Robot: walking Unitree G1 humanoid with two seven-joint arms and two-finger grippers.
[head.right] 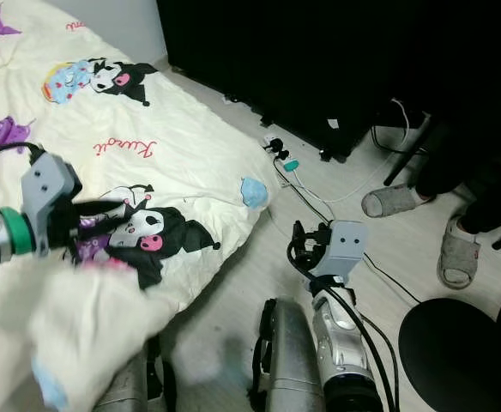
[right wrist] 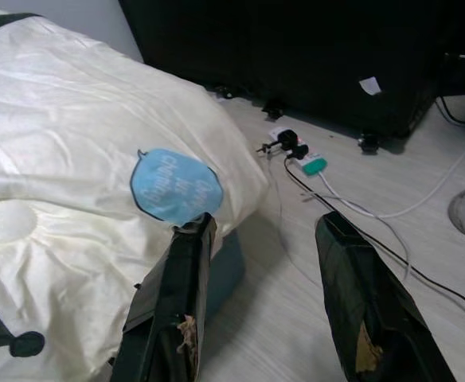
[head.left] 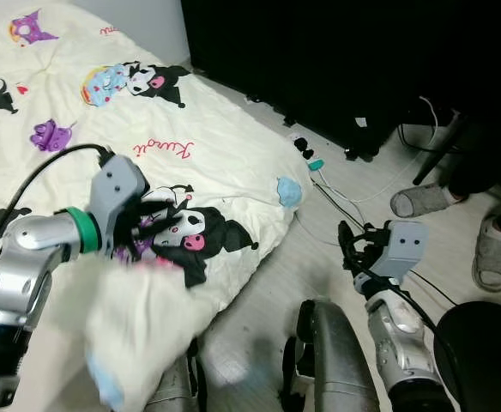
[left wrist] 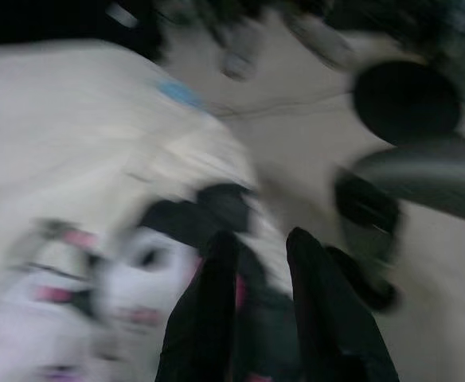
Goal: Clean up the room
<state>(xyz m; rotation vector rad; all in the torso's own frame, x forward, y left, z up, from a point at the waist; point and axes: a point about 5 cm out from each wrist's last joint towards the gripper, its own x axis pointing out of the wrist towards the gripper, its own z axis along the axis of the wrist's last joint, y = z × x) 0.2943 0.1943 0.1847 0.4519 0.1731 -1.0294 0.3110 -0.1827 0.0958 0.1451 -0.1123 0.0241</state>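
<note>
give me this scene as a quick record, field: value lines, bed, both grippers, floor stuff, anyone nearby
bed: cream cartoon-print duvet, corner hanging above the floor
left gripper: left gripper over the duvet print, a blurred fold of pale fabric just below it; grip unclear
right gripper: right gripper open, empty, above the floor beside the bed corner
floor: power strip with trailing cables, black round base
person: feet in grey slippers

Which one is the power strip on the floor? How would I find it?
Start at the bed's cream cartoon blanket, then look past its far corner to the pale floor beside the big black cabinet. The power strip lies there: small, white, with black plugs and one green plug, and cables trailing from it.
</note>
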